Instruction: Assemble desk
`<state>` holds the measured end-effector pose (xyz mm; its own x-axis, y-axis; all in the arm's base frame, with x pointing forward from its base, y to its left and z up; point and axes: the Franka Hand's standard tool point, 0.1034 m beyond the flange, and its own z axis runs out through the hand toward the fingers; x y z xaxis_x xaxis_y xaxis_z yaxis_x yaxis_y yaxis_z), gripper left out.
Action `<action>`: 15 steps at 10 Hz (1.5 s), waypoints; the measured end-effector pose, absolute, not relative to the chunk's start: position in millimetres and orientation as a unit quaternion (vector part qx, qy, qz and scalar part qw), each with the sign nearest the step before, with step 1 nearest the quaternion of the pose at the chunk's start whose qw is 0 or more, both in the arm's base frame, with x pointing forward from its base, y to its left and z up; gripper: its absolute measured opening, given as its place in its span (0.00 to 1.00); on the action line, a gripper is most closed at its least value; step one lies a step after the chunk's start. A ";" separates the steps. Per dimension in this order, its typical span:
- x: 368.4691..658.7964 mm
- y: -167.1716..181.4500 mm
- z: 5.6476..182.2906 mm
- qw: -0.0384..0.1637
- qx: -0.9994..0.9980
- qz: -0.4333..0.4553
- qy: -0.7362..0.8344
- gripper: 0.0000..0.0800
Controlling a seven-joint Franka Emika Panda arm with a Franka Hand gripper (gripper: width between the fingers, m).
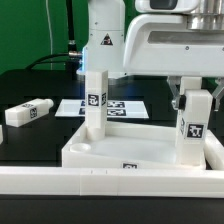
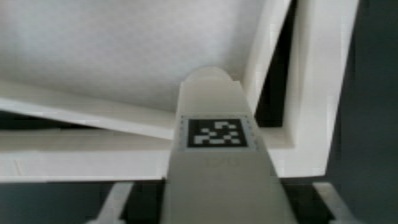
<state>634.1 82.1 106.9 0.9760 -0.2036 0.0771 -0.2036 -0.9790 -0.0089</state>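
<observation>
The desk's white tabletop (image 1: 140, 143) lies rim up in the middle of the exterior view. One white tagged leg (image 1: 95, 105) stands upright in its far corner on the exterior view's left. A second tagged leg (image 1: 193, 128) stands upright at the corner on the exterior view's right. My gripper (image 1: 193, 100) is shut on this leg's upper part, one finger on each side. In the wrist view that leg (image 2: 217, 150) runs out between my fingers (image 2: 114, 198) toward the tabletop's rim (image 2: 311, 80). My gripper (image 2: 217, 200) is in plain view around it.
A third white leg (image 1: 25, 112) lies on its side on the black table at the exterior view's left. The marker board (image 1: 125, 106) lies flat behind the tabletop. A long white border rail (image 1: 110, 195) runs along the front.
</observation>
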 end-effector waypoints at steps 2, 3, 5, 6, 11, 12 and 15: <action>633.6 82.4 105.9 0.006 -0.983 -0.039 0.178 0.36; 634.2 83.0 105.7 0.010 -0.970 -0.042 0.237 0.36; 634.2 86.7 105.9 0.014 -0.946 -0.042 0.321 0.36; 634.1 89.1 106.1 0.019 -0.925 -0.041 0.378 0.36; 632.7 92.0 105.4 0.037 -0.847 -0.025 0.530 0.36; 632.6 92.5 105.2 0.040 -0.833 -0.023 0.551 0.36; 632.6 93.2 105.2 0.044 -0.808 -0.019 0.587 0.36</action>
